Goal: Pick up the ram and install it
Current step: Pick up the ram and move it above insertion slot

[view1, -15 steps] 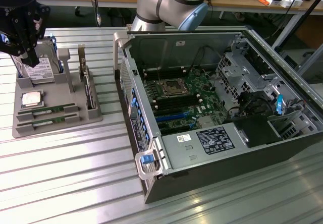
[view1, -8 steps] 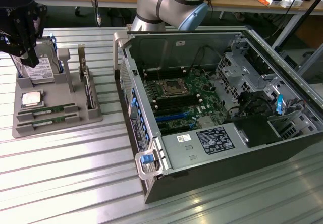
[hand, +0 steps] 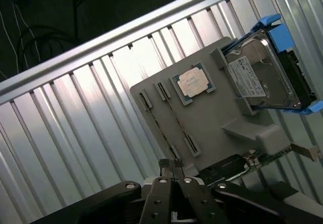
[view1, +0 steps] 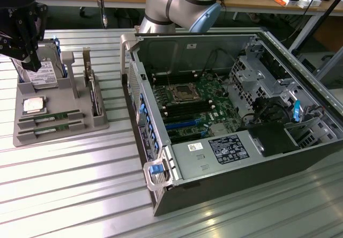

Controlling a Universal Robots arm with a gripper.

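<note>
We see the gripper (view1: pixel 31 61) with its fingers pressed together and nothing between them, hovering over the ram end of the grey tray (view1: pixel 59 137). The ram (view1: pixel 52 119) lies in the tray's slots just beside the processor chip (view1: pixel 33 105), apart from the gripper. We count two ram sticks, one processor chip, one hard drive and one open computer case (view1: pixel 214 184). The sticks sit close side by side, so we judge that fingers coming down off-centre could catch the neighbour or tilt the thin board

a ribbed metal tabletop (view1: pixel 64 184) catches bright glare in patches. behind it runs a wooden bench (view1: pixel 252 3) strewn with clutter. past the tabletop's edge rail (hand: pixel 126 32) the floor (hand: pixel 45 12) lies dark, with loose cables (hand: pixel 20 47).
</note>
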